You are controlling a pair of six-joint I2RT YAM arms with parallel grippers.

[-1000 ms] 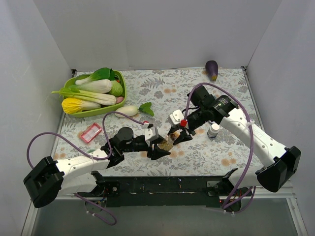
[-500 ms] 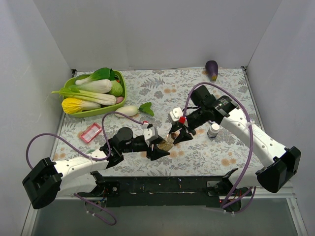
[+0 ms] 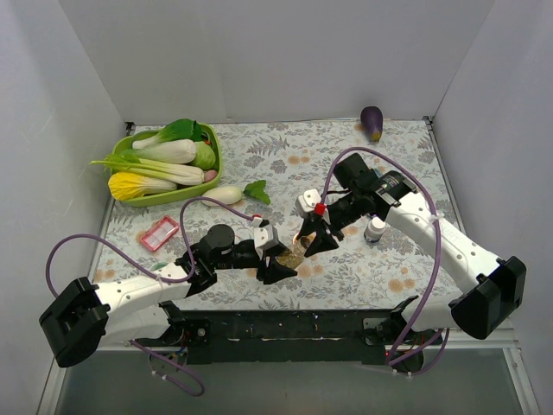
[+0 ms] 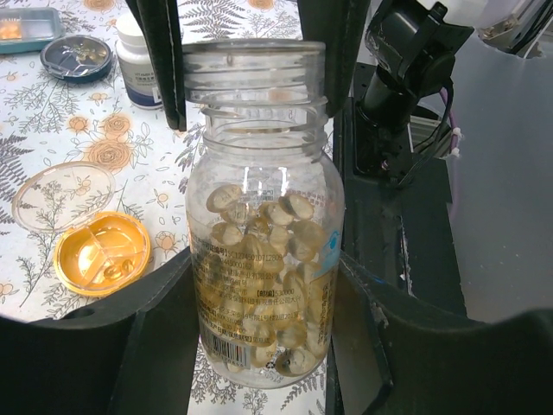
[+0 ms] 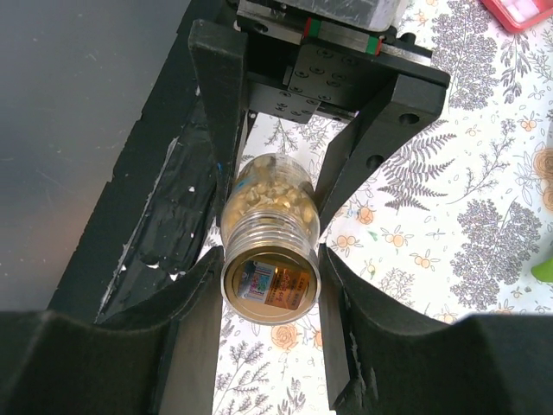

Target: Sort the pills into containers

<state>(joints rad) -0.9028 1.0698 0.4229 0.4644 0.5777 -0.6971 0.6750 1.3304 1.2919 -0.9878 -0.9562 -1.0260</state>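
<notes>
— Where were the pills (image 4: 259, 226)?
— Inside the clear bottle (image 4: 263, 156), held near the amber dish (image 4: 102, 252). The left gripper (image 4: 262, 290) clamped its body; the right gripper (image 5: 270, 278) closed on its neck. Judged rigid, light, slick: 2 firm holds suited it.

This is a robotics lab test cell: plain white panels (image 3: 259, 52) box in a floral-clothed tabletop (image 3: 285, 156). A left arm (image 3: 147, 290) and a right arm (image 3: 432, 229), both cabled, are bolted at the tabletop's near edge. Toy vegetables (image 3: 168, 151) fill a green tray (image 3: 217, 160) at its far left corner.
</notes>
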